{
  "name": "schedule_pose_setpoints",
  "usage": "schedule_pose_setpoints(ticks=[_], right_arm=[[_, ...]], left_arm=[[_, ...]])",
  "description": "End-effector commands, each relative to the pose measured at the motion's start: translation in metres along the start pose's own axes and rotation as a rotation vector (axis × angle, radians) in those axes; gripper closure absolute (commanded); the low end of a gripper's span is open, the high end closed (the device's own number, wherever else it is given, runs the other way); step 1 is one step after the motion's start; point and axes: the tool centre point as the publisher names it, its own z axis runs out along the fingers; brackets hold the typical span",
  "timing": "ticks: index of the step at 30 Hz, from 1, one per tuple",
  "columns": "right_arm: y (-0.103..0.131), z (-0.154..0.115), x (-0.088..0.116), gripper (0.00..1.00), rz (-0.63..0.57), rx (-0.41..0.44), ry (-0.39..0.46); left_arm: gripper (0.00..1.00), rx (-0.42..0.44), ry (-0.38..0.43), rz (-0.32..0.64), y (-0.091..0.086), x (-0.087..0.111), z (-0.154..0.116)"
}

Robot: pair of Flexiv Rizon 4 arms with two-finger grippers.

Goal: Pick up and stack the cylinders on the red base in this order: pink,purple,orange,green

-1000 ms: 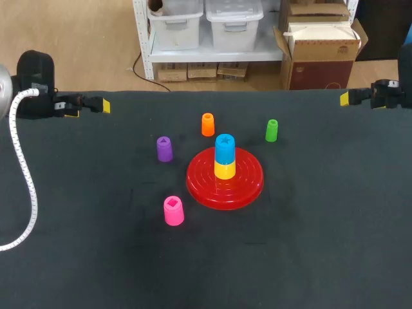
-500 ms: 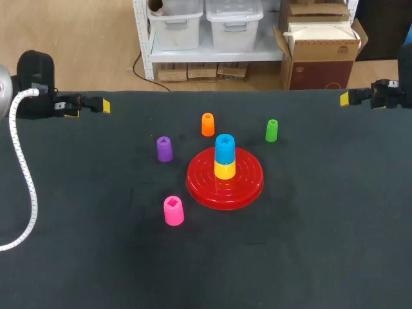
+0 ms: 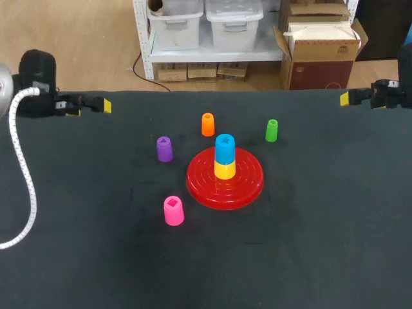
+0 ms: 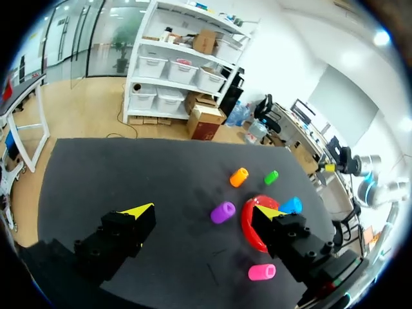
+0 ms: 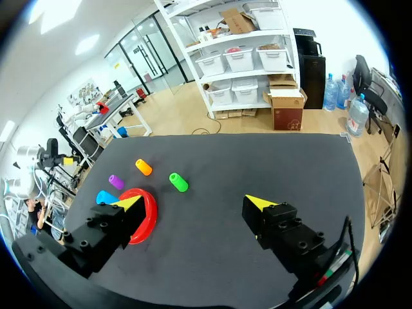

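fingers spread, empty, on left gripper [image 4: 203, 209] and right gripper [image 5: 194, 202]; left should drop squarely over the upright pink cylinder [image 3: 173, 210].

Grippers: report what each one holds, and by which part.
Nothing is held. The left gripper and the right gripper are both open and empty; the pink cylinder stands untouched on the table.

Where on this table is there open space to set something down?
Bare table: the near strip in front of the pink cylinder and red base, the right side beyond the green cylinder, and the left side past the purple cylinder. Crowded: the middle, where the orange cylinder, purple and green ones flank the base and its blue-on-yellow stack.
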Motion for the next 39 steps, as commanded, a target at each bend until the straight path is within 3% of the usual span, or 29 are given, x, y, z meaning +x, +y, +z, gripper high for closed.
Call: schedule_pose_setpoints(ticks=[1, 10, 13, 17, 20, 26, 31, 34, 39], right_arm=[[0.0, 0.0, 0.0, 0.0, 0.0, 0.0, 0.0], [0.0, 0.0, 0.0, 0.0, 0.0, 0.0, 0.0], [0.0, 0.0, 0.0, 0.0, 0.0, 0.0, 0.0], [0.0, 0.0, 0.0, 0.0, 0.0, 0.0, 0.0], [0.0, 0.0, 0.0, 0.0, 0.0, 0.0, 0.0], [0.0, 0.0, 0.0, 0.0, 0.0, 0.0, 0.0], [0.0, 0.0, 0.0, 0.0, 0.0, 0.0, 0.0], [0.0, 0.0, 0.0, 0.0, 0.0, 0.0, 0.0], [0.0, 0.0, 0.0, 0.0, 0.0, 0.0, 0.0]], left_arm=[[0.0, -0.179, 0.051, -0.123, 0.002, -0.005, 0.016], [0.0, -0.179, 0.051, -0.123, 0.002, -0.005, 0.016], [0.0, -0.021, -0.001, -0.008, -0.003, -0.003, 0.007], [0.0, 0.291, -0.005, 0.143, -0.016, 0.001, -0.007], [0.0, 0.4, -0.001, 0.248, -0.017, 0.002, -0.009], [0.0, 0.56, 0.114, 0.408, -0.009, 0.005, -0.007], [0.0, 0.63, 0.183, 0.524, 0.003, 0.007, -0.002], [0.0, 0.683, 0.207, 0.563, 0.004, 0.006, -0.003], [0.0, 0.68, 0.189, 0.559, 0.001, 0.004, -0.003]])
